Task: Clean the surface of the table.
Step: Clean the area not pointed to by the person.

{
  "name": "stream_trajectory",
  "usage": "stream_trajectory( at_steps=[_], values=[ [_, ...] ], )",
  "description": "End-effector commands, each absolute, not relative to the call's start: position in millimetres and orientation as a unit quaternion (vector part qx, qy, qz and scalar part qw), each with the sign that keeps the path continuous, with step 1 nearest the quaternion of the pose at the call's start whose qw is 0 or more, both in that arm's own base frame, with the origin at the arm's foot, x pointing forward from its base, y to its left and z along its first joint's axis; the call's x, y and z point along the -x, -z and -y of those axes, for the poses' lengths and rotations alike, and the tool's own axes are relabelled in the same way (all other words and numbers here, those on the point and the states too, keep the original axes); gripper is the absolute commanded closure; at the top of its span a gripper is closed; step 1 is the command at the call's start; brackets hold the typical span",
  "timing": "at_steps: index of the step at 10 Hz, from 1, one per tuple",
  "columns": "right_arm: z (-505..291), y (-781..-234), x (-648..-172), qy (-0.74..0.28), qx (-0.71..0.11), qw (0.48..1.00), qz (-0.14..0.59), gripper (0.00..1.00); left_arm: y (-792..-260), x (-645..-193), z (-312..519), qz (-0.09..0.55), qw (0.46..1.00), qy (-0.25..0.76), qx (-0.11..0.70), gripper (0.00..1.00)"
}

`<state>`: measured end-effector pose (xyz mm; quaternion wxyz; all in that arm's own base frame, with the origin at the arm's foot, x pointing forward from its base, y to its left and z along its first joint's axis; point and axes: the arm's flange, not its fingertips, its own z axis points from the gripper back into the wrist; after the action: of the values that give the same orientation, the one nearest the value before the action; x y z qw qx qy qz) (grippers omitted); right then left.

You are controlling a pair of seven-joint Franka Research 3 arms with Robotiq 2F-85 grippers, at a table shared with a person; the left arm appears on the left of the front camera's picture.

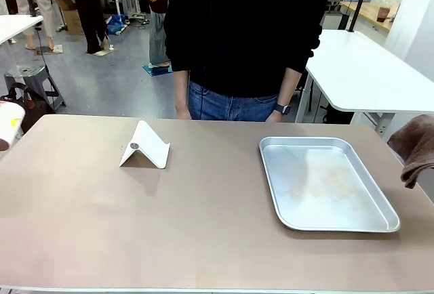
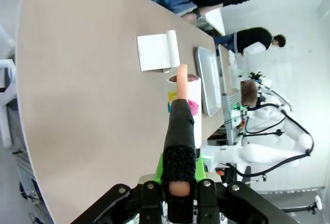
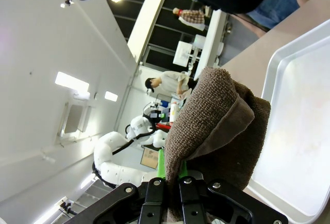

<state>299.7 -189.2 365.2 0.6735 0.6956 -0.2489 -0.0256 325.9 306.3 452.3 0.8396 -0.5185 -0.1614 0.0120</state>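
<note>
The table [image 1: 203,226] has a matte brownish-taupe top. In the left wrist view my left gripper [image 2: 179,182] is shut on a black-sleeved, peach-tipped object [image 2: 180,126], held out over the table [image 2: 77,79]. A white container with colourful print [image 2: 192,97] sits right behind that object; its white side [image 1: 8,121] shows at the front view's left edge. My right gripper [image 3: 170,175] is shut on a folded brown towel [image 3: 216,126], which hangs at the table's right edge [image 1: 415,146] beside the tray.
A silver metal tray [image 1: 325,184] lies right of centre on the table. A white folded stand [image 1: 144,146] sits left of centre. A person in a black top [image 1: 244,30] stands at the far edge. White tables stand behind, to the right and left.
</note>
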Motion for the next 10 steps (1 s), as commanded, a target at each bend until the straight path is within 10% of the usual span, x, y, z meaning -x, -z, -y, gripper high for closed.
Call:
stream_trajectory(
  at_steps=[1,10],
  values=[
    [190.1,-369.8,-297.4,0.021,-0.696,0.672,0.252,0.93,-440.3,-320.9,-335.2,0.176,0.804,-0.020,0.567,0.77],
    [190.1,-369.8,-297.4,0.021,-0.696,0.672,0.252,0.93,-424.0,-306.8,-342.4,0.170,0.806,-0.043,0.566,0.77]
  ],
)
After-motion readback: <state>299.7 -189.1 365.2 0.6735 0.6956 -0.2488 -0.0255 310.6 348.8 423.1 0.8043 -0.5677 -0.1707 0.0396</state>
